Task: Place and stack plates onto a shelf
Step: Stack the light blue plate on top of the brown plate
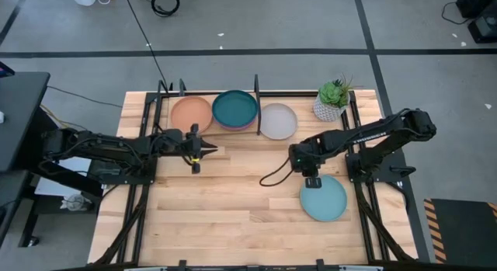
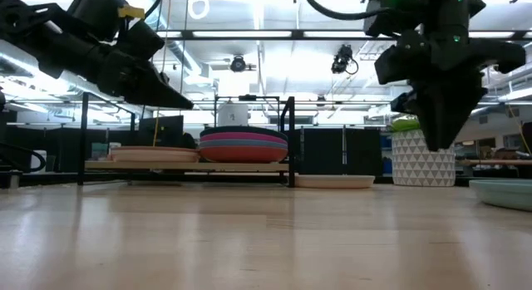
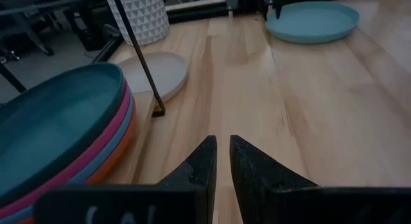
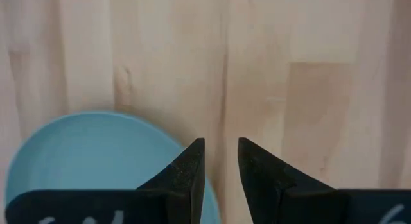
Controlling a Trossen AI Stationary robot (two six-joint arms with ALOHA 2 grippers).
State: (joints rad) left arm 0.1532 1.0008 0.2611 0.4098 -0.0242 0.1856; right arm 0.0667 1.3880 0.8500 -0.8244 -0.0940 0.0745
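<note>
A black-rod shelf stands at the table's far edge. On it lie a peach plate and a stack of plates topped by a dark teal one; pink, blue and orange rims show below it. A pale plate lies flat on the table right of the shelf. A light blue plate lies flat near the right edge. My right gripper points down above this plate's far rim, fingers nearly together and empty. My left gripper hovers in front of the shelf, shut and empty.
A white patterned pot with a green plant stands at the far right corner, beside the pale plate. Bare wooden tabletop lies between the two grippers and toward the near edge. A shelf upright stands between the stack and the pale plate.
</note>
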